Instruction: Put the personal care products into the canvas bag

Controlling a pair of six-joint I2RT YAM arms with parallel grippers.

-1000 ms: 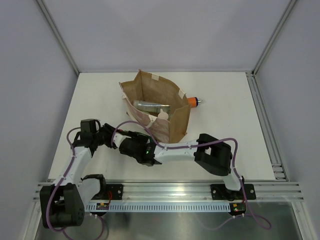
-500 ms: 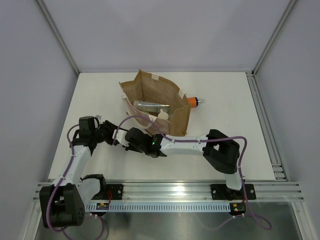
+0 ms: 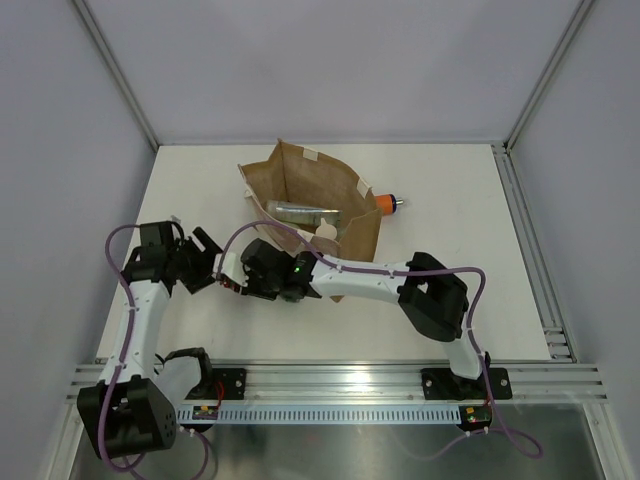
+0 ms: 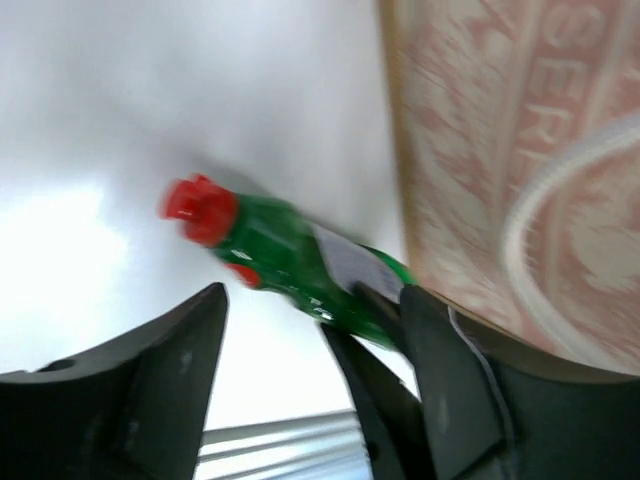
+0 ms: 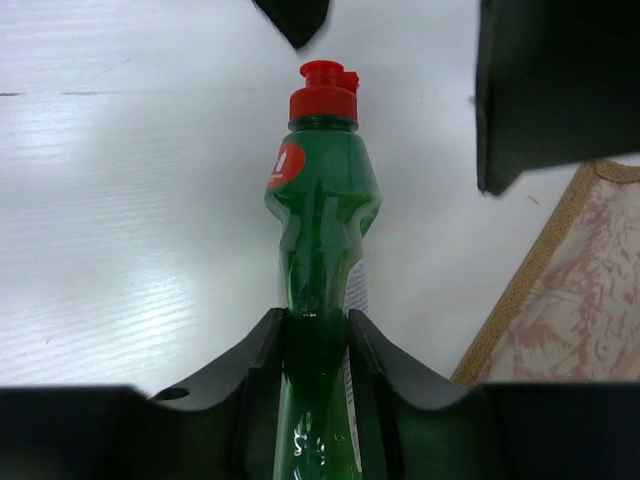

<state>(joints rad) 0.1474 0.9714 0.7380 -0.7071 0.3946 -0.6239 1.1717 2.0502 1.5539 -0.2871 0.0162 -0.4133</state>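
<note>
My right gripper (image 5: 317, 322) is shut on the body of the green red-capped bottle (image 5: 322, 205), its cap pointing away over the white table. In the top view this gripper (image 3: 238, 278) sits just left of the canvas bag (image 3: 352, 188). Facing it, my left gripper (image 3: 204, 263) stands open, its fingers (image 5: 550, 90) spread to either side of the bottle's cap end without touching it. The left wrist view shows the bottle (image 4: 300, 265) tilted beyond the open left gripper (image 4: 312, 300). Inside the bag lie a silver-grey tube (image 3: 298, 211) and a pale bottle (image 3: 325, 232). An orange bottle (image 3: 388, 204) lies by the bag's right side.
The bag's pale reddish-patterned side (image 4: 520, 150) stands close on the right of both grippers. White enclosure walls ring the table, and an aluminium rail (image 3: 340, 380) runs along the near edge by the arm bases.
My left gripper has opened and drawn back to the left, releasing the green bottle. The right gripper has shut on the bottle and shifted up and left beside the bag.
</note>
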